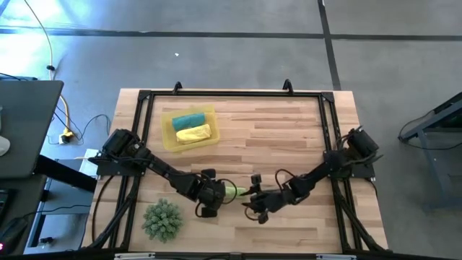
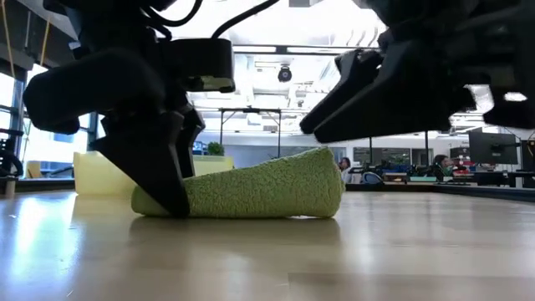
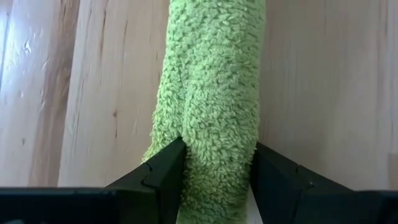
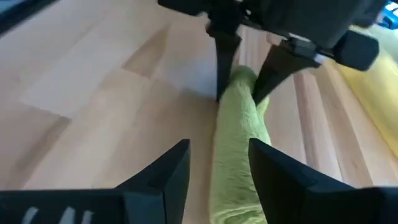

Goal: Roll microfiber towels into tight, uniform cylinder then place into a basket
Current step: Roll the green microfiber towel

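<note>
- The lime green towel (image 1: 232, 191) lies rolled into a cylinder on the tabletop (image 1: 289, 137), near the front edge and roughly midway between the two arms. Its long axis runs left to right.
- The left end effector (image 3: 214, 177) is clamped on the roll's left end. In the left wrist view both dark fingers (image 3: 158, 177) press into the pile from either side, and the low view shows that end pinned down against the wood. This grip most likely keeps the roll from springing open.
- The right end effector (image 4: 217, 165) sits at the roll's right end with its fingers apart. In the right wrist view the towel passes between them with a gap showing on at least one side, so it straddles the roll rather than gripping it. In the low view it hangs above the free end, which is slightly lifted.
- The basket (image 1: 167, 137) stands at the far left of the tabletop, well apart from the roll. Inside it lie a teal towel (image 1: 189, 120) and a yellow towel (image 1: 193, 133), both rolled and side by side, with the teal one farther back.
- With two rolls already stowed, the green one looks like the last to go. The roll appears uneven, thicker at its right end than at its left.
- A spiky green ball (image 1: 162, 219) sits at the near left corner, away from the work.
</note>
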